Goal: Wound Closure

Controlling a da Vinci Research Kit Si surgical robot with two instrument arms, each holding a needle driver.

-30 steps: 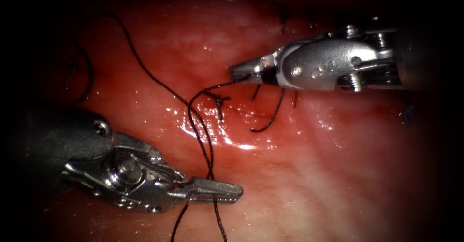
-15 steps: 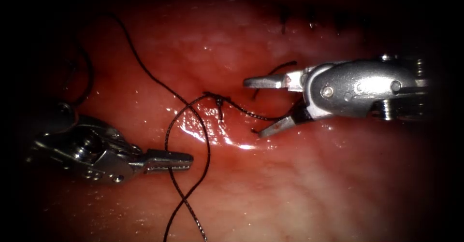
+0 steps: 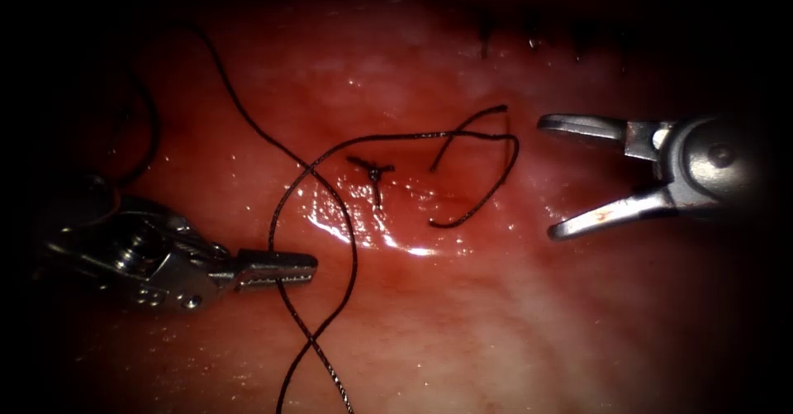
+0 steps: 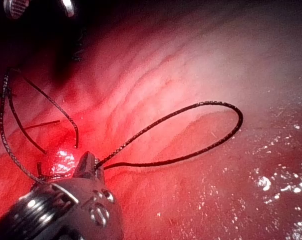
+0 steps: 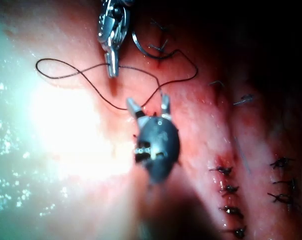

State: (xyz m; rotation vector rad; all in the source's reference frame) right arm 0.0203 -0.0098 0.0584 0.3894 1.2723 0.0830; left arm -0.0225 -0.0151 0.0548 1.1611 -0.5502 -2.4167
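Observation:
My left tool (image 3: 277, 268) lies low on the left with its jaws shut on the black thread (image 3: 330, 199), which loops around the jaw tips and trails off below. A tied knot (image 3: 373, 168) sits on the tissue (image 3: 512, 315) at the middle. The thread's free end (image 3: 487, 145) curls loose to the knot's right. My right tool (image 3: 547, 177) stands to the right of it, jaws wide open and holding nothing. A dark curved arc (image 3: 151, 125), possibly the needle, lies at the far left, away from both tools. In the left wrist view the jaws (image 4: 88, 165) pinch a thread loop (image 4: 215, 107). In the right wrist view the open jaws (image 5: 148, 102) face the left tool (image 5: 111, 35).
Several finished stitches (image 5: 229, 190) run in rows along the closed cut beside the right tool. More short stitch ends (image 3: 486, 38) show at the far edge. Red fluid glistens on the tissue below the knot (image 3: 396, 240).
The right tool's jaws opened, let go of the thread end and drew back to the right. The left tool moved left and upward, still holding the thread.

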